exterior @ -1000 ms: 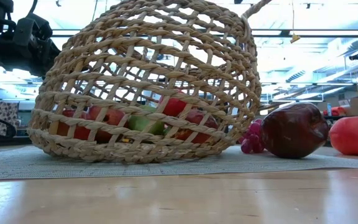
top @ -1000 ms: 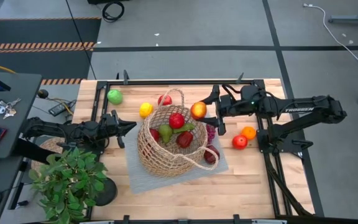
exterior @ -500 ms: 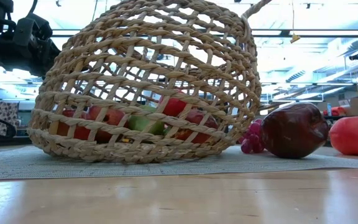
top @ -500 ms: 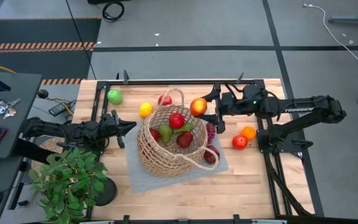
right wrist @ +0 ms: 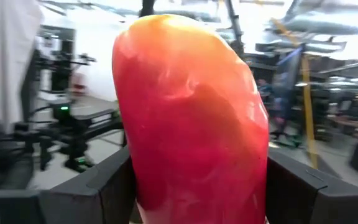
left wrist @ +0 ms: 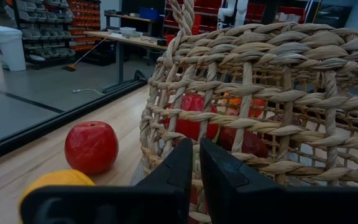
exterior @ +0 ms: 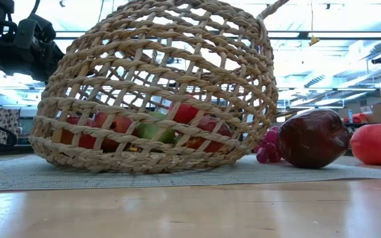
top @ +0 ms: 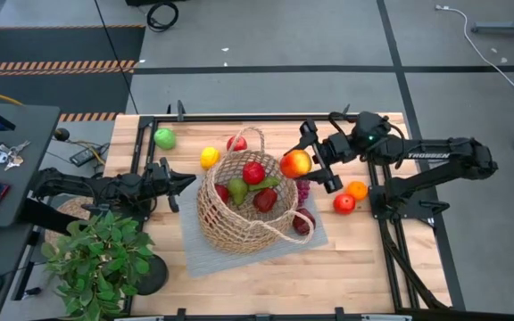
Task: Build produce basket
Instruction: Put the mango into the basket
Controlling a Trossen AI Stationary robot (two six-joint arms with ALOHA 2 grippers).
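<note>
Left of the round woven tan wicker basket (top: 244,203), which sits on the grey mat (top: 203,254) holding several toy fruits, the left gripper (top: 188,181) waits with fingers closed, while high above its right rim the right gripper (top: 303,164) clamps a red-orange fruit (top: 295,163).

grey mat (top: 205,255), leafy potted plant (top: 96,259), keys (top: 4,154), wooden table (top: 346,267)

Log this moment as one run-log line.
right gripper: holds red-orange fruit high above the rim of the basket | left gripper: shut, beside basket | basket: partly filled
</note>
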